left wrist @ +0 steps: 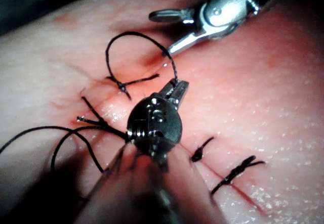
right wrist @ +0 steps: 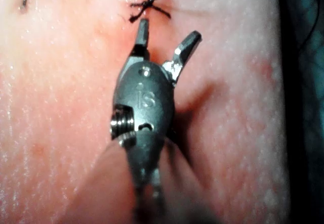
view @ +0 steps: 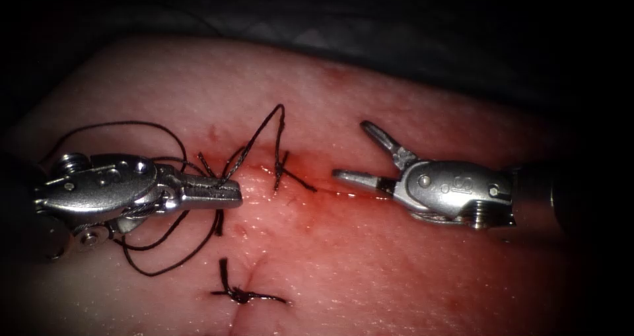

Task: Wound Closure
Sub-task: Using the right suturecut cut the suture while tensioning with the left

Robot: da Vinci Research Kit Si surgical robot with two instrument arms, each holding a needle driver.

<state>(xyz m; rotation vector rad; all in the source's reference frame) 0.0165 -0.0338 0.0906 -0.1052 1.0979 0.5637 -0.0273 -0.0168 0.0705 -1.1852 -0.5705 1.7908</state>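
Note:
My left tool (view: pixel 232 194) lies on the left of the cut, jaws shut on the dark thread (view: pixel 281 109). From the jaws the thread arches up and drops into a stitch (view: pixel 282 172) at the cut. The left wrist view has the same shut jaws (left wrist: pixel 177 90) holding the thread loop (left wrist: pixel 134 34). My right tool (view: pixel 351 151) hovers to the right of the cut, jaws open and holding nothing. The right wrist view shows its open jaws (right wrist: pixel 168 29) just short of a knot (right wrist: pixel 149 1). The right tool (left wrist: pixel 163 32) also appears open in the left wrist view.
A tied stitch with cut ends (view: pixel 241 295) sits lower on the cut, and tied stitches (left wrist: pixel 235 171) lie beside the left tool. Slack thread (view: pixel 152 270) loops under and around the left tool's wrist. Red fluid (view: pixel 317 201) wets the tissue (view: pixel 396 276) between the tools.

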